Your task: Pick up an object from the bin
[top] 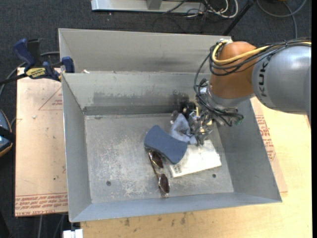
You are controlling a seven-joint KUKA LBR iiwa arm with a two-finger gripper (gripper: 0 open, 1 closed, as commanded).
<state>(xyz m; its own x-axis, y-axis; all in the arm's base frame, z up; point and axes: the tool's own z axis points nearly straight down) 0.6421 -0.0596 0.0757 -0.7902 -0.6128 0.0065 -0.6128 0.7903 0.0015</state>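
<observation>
I see the gripper (199,133) low in the grey metal bin (124,182), at the far right of the heap; I cannot tell from this angle whether it is open or closed, or whether it grips anything. Just beside it, toward the view's left, lies a crumpled pale blue plastic piece (179,128), with a slate-blue soft rounded pad (166,144) beyond that. A flat white printed packet (198,163) lies directly below the gripper, and brown-lensed sunglasses (159,171) lie further down-left.
</observation>
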